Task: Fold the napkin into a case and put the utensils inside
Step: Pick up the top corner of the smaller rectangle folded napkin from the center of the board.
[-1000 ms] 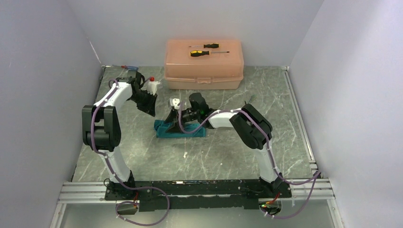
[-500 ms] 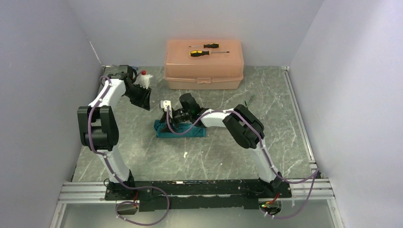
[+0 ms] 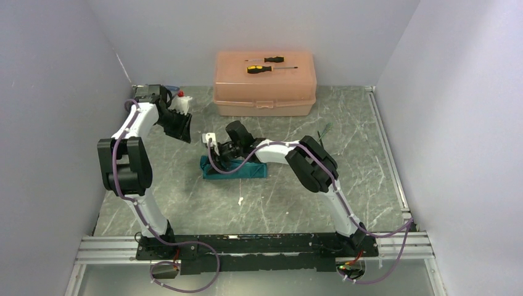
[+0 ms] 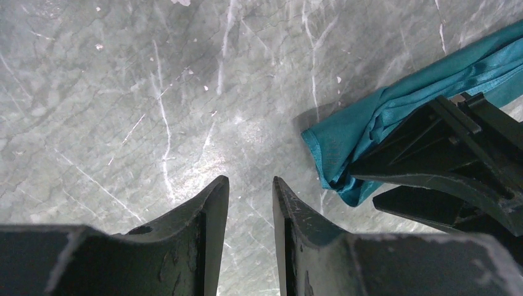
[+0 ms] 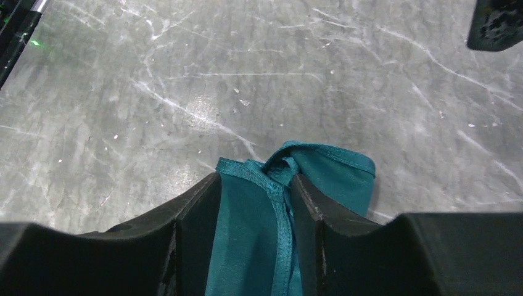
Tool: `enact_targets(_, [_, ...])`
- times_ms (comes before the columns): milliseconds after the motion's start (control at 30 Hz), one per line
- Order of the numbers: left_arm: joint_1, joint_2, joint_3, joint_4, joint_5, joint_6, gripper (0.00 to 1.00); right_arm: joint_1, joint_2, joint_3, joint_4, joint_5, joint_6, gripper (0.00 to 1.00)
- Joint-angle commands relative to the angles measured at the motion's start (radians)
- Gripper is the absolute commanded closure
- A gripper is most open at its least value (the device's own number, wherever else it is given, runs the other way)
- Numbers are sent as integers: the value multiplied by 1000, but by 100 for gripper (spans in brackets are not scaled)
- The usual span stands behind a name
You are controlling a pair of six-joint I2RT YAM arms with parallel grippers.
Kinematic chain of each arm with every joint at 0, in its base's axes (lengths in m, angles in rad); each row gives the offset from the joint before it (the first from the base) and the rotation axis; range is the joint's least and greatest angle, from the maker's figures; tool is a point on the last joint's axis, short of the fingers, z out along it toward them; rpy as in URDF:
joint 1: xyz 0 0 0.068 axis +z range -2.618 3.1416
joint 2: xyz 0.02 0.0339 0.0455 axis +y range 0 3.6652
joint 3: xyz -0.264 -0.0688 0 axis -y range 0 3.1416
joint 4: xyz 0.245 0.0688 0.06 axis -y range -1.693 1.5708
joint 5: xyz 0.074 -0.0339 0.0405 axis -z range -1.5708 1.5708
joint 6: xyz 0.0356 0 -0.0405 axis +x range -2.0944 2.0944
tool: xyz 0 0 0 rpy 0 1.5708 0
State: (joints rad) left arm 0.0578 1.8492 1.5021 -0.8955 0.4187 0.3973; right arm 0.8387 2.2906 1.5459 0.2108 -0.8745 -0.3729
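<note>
The teal napkin (image 3: 237, 171) lies as a long narrow folded strip on the table's middle. My right gripper (image 3: 214, 159) reaches left along it and is closing on the cloth at its left end. In the right wrist view the napkin (image 5: 253, 234) fills the gap between the fingers of the right gripper (image 5: 256, 176). My left gripper (image 3: 181, 131) hangs empty to the back left, jaws slightly apart (image 4: 251, 180). The napkin's end (image 4: 345, 132) and the right fingers (image 4: 444, 154) show there. A thin dark fork (image 3: 323, 131) lies at the right. The spoon is not in view.
A peach plastic box (image 3: 265, 92) stands at the back with two yellow-and-black screwdrivers (image 3: 265, 65) on its lid. Grey walls close in on both sides. A metal rail (image 3: 247, 243) runs along the near edge.
My right gripper has come down on the napkin at its left end. My left gripper has drawn back and to the left, away from the napkin. The napkin has stayed in place.
</note>
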Motion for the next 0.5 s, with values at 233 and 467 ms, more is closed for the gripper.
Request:
enact_targets(233, [13,-52,-3,26,-12,-6,64,8,-22,-16,58,-10,-11,64])
enact_targets(467, [13,-45,-3,19,-5,-8,64,5,-65,-67,97,27,-23,61])
